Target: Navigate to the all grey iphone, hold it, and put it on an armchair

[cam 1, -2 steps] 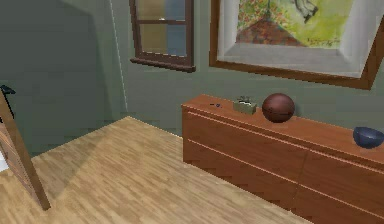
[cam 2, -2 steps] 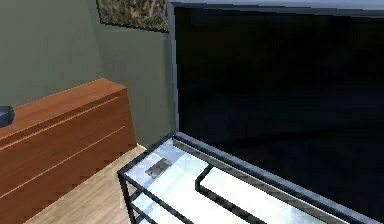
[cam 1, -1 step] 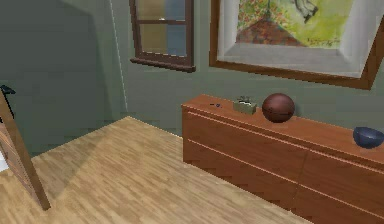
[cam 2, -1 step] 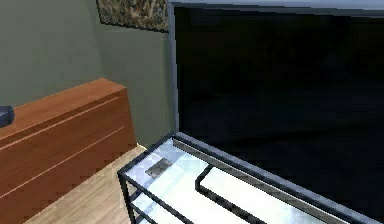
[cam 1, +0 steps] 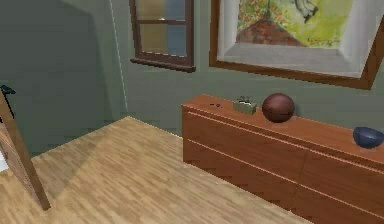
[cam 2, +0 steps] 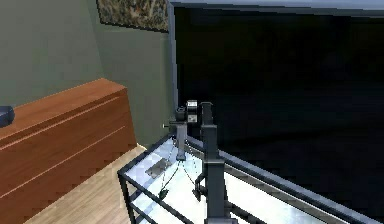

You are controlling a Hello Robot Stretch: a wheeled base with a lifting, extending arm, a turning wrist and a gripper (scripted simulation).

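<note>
Grey and flat, a small slab (cam 2: 157, 168) lies on the glass table (cam 2: 145, 192) at the arm side view's lower middle, too small to call a phone for sure. Just beside it, the gripper (cam 2: 178, 150) hangs at the end of the dark arm (cam 2: 212, 170), fingers pointing down toward the tabletop. With slab and glass behind them, I cannot tell whether it holds anything. Behind the table looms a big black screen (cam 2: 280, 80). Off to the left runs a reddish wooden dresser (cam 2: 60, 130). In the forward view it carries a dark red ball (cam 1: 278, 107) and a blue bowl (cam 1: 368, 136), below a framed painting (cam 1: 290, 35), with a window (cam 1: 163, 35) further left.
</note>
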